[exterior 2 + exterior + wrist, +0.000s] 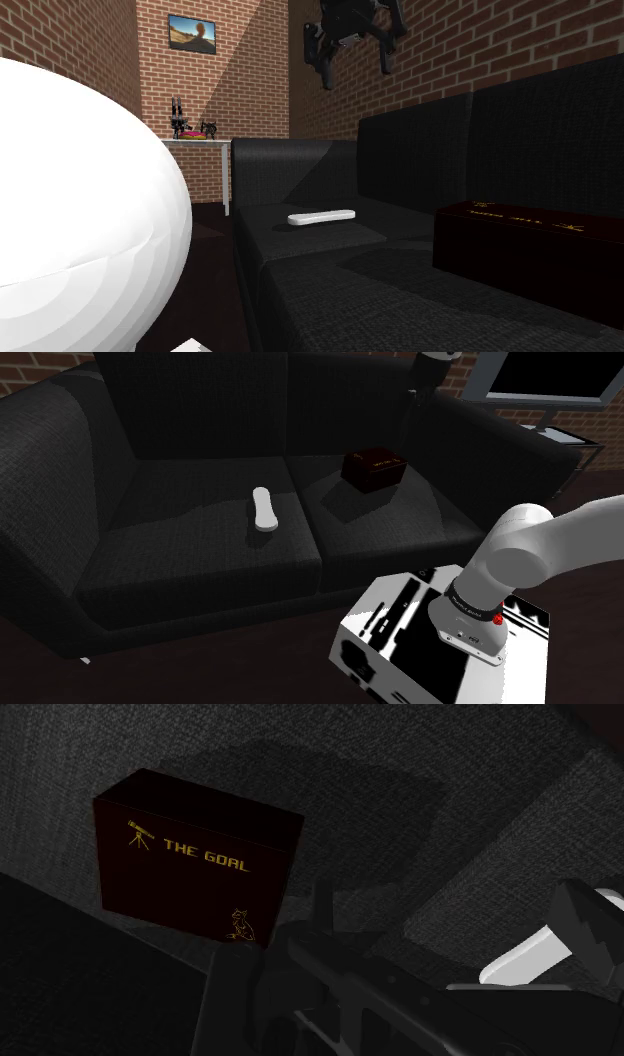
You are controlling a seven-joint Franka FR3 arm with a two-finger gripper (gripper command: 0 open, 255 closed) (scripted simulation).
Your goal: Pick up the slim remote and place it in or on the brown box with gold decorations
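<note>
one black sofa (pixel 200 552) with two seat cushions carries the task's things. there is one slim white remote (pixel 263 509) and one dark brown box (pixel 373 468).

the remote lies flat on the seat cushion at the shoulder view's left, close to the seam between the two cushions and about midway between the seat's front edge and the backrest. in the second exterior view the remote (pixel 321 217) points across the seat.

the box stands on the other cushion, toward its back edge near the backrest, well apart from the remote. the wrist view shows the box (pixel 190 854) with gold marks on one face: a telescope, the words "the goal" and a small animal at one corner. it looks like a closed block, and what is inside cannot be seen.

one white arm (pixel 530 552) rises from one stand (pixel 440 642). its one black gripper (pixel 357 66) hangs high above the sofa, with its two fingers (pixel 328 72) spread apart and nothing between them.
</note>
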